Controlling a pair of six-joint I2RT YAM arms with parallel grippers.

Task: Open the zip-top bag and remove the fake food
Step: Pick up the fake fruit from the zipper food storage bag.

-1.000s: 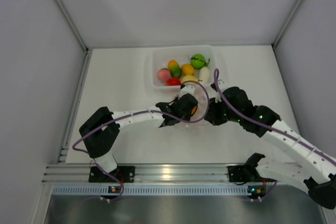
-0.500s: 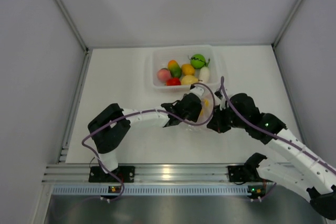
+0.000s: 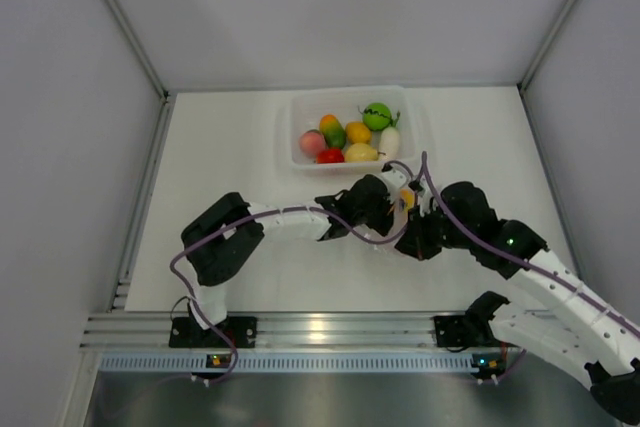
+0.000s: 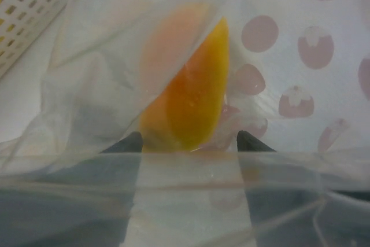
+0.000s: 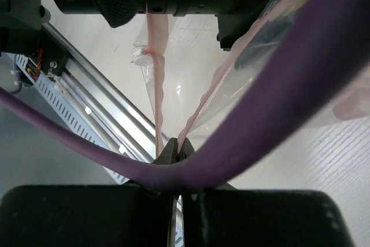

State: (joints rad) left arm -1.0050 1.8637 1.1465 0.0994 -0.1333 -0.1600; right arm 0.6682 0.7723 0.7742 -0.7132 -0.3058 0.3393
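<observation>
The clear zip-top bag point(image 4: 289, 56) with pink printed spots lies between my two grippers at the table's middle. My left gripper point(image 4: 189, 142) is open, its dark fingertips point(image 4: 130, 143) pushed inside the bag's mouth. An orange-yellow piece of fake food point(image 4: 193, 96) sits just ahead of them, its lower tip between the tips; it shows as an orange spot point(image 3: 407, 197) from above. My right gripper point(image 5: 176, 147) is shut on the bag's pink zip strip point(image 5: 155, 85), whose two sides spread apart above it. In the top view the left gripper point(image 3: 385, 202) meets the right gripper point(image 3: 420, 237).
A clear rectangular tub point(image 3: 290, 137) behind the grippers holds several more fake food pieces point(image 3: 345, 132). A purple cable point(image 5: 277, 96) crosses the right wrist view. The aluminium rail point(image 3: 320, 327) runs along the near edge. White walls close in the table on three sides.
My left gripper has slid right, deeper into the bag. The right gripper, still pinching the zip strip, has drawn back nearer the rail.
</observation>
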